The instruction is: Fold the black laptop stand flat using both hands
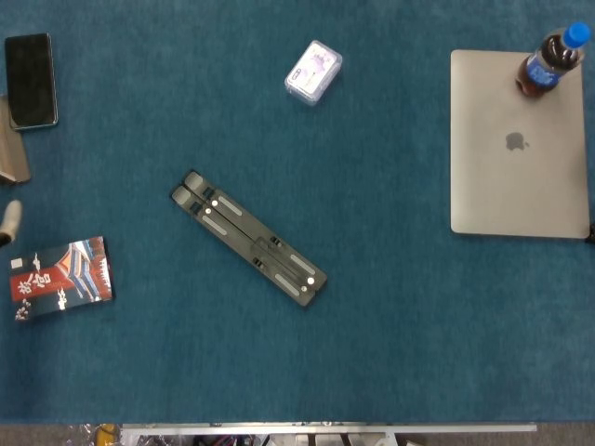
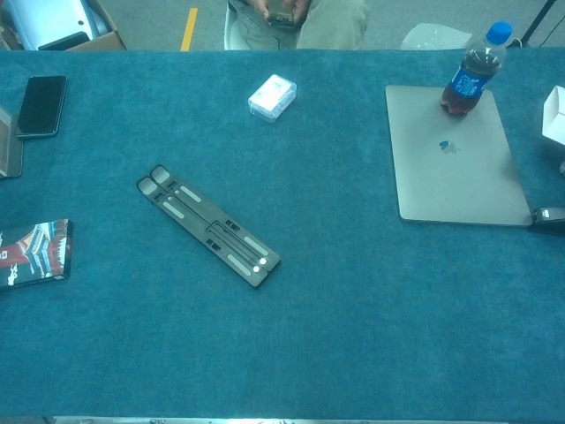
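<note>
Laptop stand (image 1: 248,238): it lies folded flat on the blue worktop (image 1: 390,334), its two black bars side by side and touching, running on a diagonal from upper left to lower right in the head view. Nothing touches it.
Same stand, chest view (image 2: 208,225): flat on the cloth, near the middle left, well apart from everything else.
My left hand: only a pale, blurred sliver (image 1: 9,223) shows at the left edge of the head view, and I cannot tell whether my fingers are spread or curled. It is well apart from the stand. The chest view does not show it.
My right hand: neither view shows it.
Laptop (image 1: 519,149): closed, silver, lying flat at the right side of the worktop.
Bottle (image 1: 550,58): dark drink, blue cap, standing upright on the far corner of the laptop's lid.
Small white box (image 1: 313,71): on the cloth at the far middle, near neither the stand nor the laptop.
Phone (image 1: 30,80): black, face up at the far left corner.
Booklet (image 1: 60,279): red and patterned, flat at the left edge, well left of the stand.
Person (image 2: 296,18): seated beyond the far edge of the worktop, seen only in part in the chest view.
</note>
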Controlling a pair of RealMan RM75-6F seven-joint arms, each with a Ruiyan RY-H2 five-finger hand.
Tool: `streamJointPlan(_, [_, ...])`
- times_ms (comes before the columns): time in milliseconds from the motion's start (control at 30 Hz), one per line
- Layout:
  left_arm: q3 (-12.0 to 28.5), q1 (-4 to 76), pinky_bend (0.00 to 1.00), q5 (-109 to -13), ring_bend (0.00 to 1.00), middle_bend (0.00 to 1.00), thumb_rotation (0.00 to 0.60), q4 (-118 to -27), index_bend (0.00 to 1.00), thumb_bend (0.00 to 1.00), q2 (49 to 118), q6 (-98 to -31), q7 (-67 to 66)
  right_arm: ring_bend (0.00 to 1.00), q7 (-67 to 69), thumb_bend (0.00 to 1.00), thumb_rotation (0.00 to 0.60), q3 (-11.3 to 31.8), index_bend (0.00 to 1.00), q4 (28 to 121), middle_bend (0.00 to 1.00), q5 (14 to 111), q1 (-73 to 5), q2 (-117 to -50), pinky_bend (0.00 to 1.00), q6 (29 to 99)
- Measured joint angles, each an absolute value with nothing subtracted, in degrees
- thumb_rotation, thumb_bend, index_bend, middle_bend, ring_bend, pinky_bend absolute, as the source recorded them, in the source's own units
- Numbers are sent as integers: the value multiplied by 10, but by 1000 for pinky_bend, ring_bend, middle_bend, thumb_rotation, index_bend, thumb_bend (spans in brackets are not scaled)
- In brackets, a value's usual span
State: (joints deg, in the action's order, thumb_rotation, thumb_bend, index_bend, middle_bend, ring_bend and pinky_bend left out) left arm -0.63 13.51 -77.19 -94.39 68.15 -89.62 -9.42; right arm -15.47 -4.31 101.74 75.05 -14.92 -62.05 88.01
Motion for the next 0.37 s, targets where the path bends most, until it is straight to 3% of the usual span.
streamJointPlan(367, [-18,82,36,-814,0,34,600,-936,0,335,676,-930,-70,0,-150,92,600,-40,0,1004,81,768,-106,-637,144,880])
